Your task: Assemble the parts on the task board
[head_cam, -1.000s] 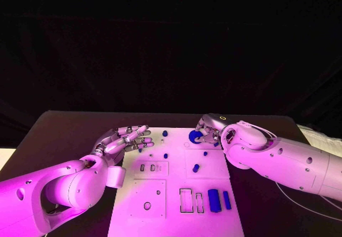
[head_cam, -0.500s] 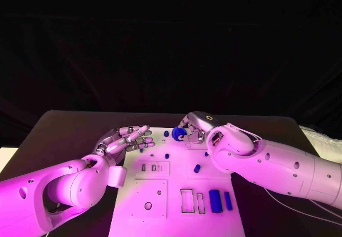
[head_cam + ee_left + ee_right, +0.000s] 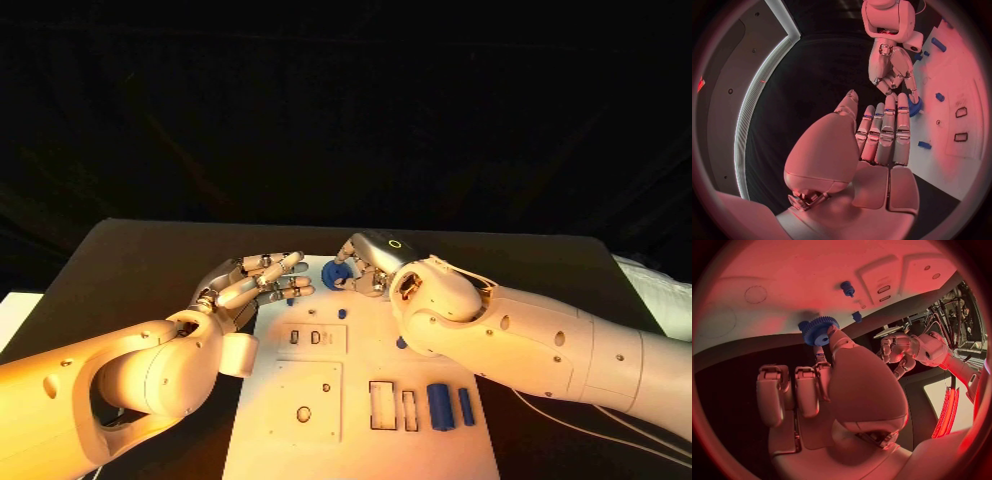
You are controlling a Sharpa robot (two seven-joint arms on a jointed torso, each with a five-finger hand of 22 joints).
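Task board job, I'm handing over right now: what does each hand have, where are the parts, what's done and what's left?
Right hand: pinches a blue gear over the far end of the task board.
Left hand: holds nothing, fingers straight and together, at the board's far left edge beside the gear.
Parts: two long blue blocks lie at the near right of the board, next to open rectangular slots; small blue pegs sit around the middle.
Done: the gear is picked up.
Left: seat the gear, which is not yet placed, then fit the blocks and the rest. I cannot tell which pegs are already seated.
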